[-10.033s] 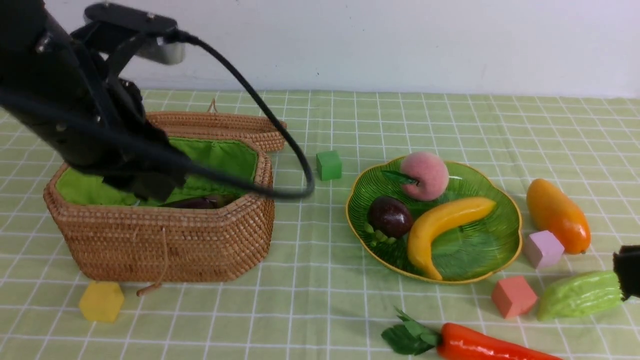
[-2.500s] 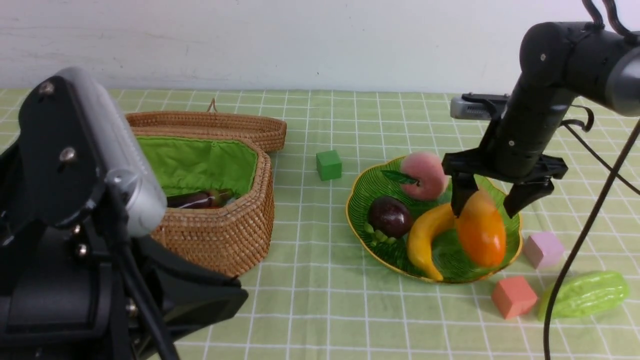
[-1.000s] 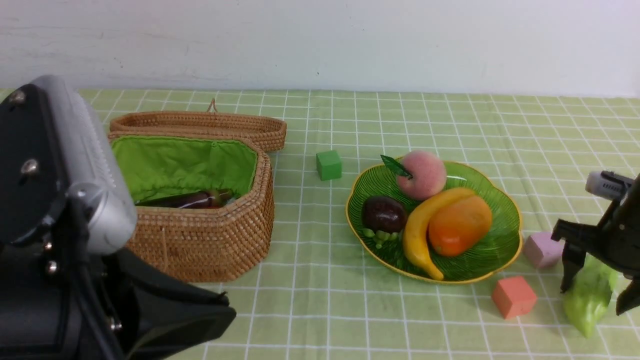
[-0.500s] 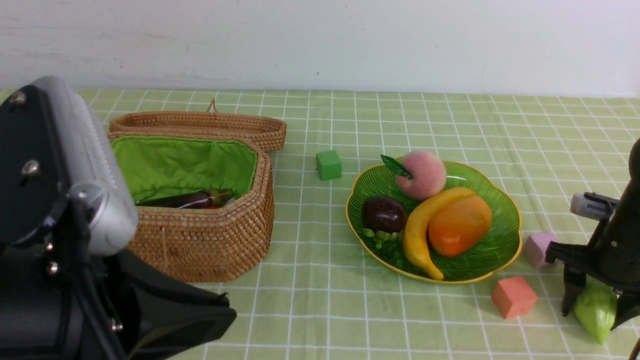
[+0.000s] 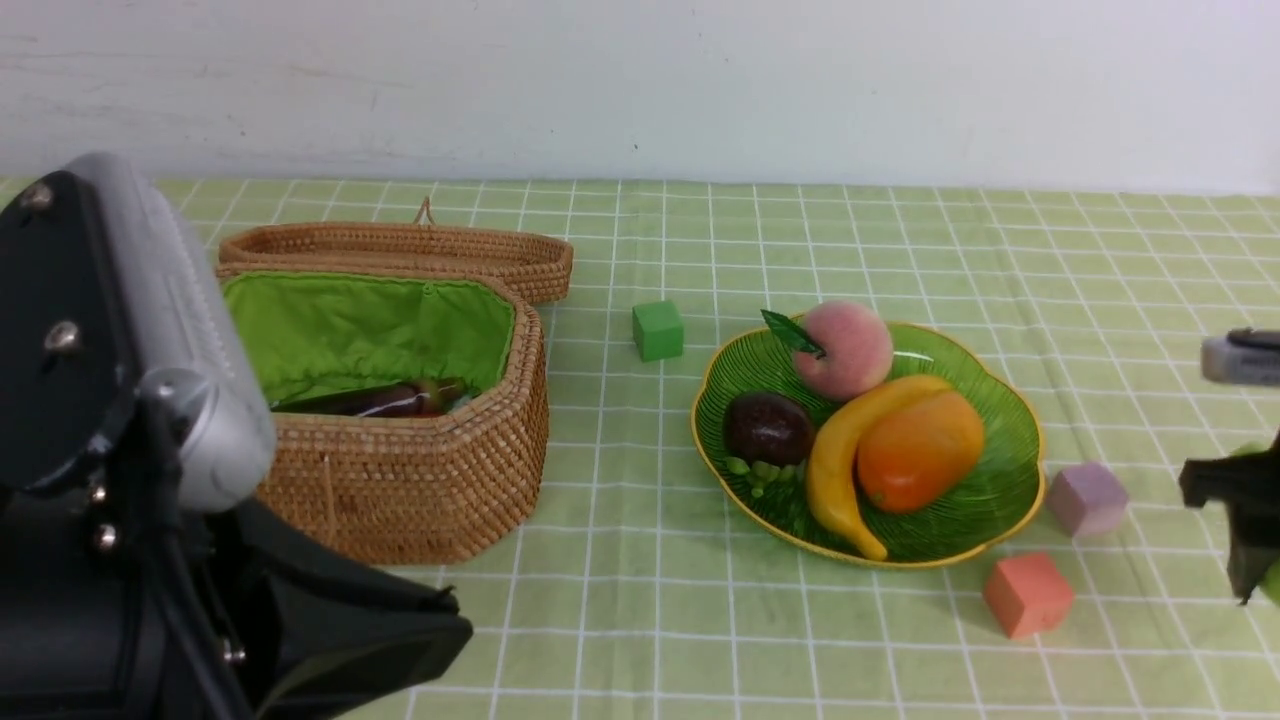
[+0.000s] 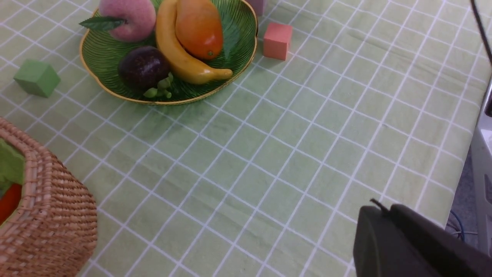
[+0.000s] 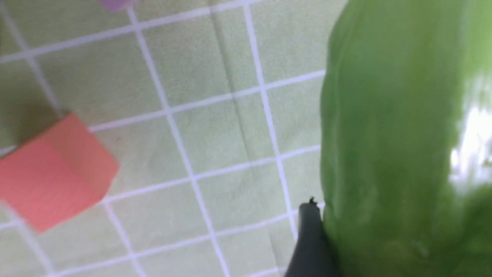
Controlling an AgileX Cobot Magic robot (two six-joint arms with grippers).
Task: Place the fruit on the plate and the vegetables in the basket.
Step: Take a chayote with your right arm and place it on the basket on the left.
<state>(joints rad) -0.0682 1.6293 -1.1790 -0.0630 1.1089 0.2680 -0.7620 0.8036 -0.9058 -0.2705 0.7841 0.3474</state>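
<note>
The shallow green glass plate with its gold scalloped rim [image 5: 1010, 420] sits right of centre on the checked green cloth and holds all four fruits: the fuzzy pink peach with a dark leaf [image 5: 848, 348] at the far side, the dark purple mangosteen with green cap [image 5: 766, 428] on the left, the yellow banana [image 5: 838, 475] curving down the middle, and the orange-yellow mango [image 5: 918, 450] lying against it.

The big oblong brown wicker basket with bright green lining [image 5: 420, 470] stands on the left, its woven lid [image 5: 400, 246] lying open behind it. Inside lies the dark purple eggplant [image 5: 372, 400], and the left wrist view catches a sliver of the red-orange carrot [image 6: 8, 201] there too.

At the far right edge, the right gripper [image 5: 1262, 545] is clamped on the bumpy light-green bitter gourd [image 7: 388, 154]; one finger [image 7: 309, 242] presses its side. The left gripper is clenched with nothing in it.

Loose on the cloth are a green foam cube [image 5: 657, 330], a lilac cube [image 5: 1086, 498] and a salmon cube [image 5: 1026, 594]. No writing is readable anywhere.
</note>
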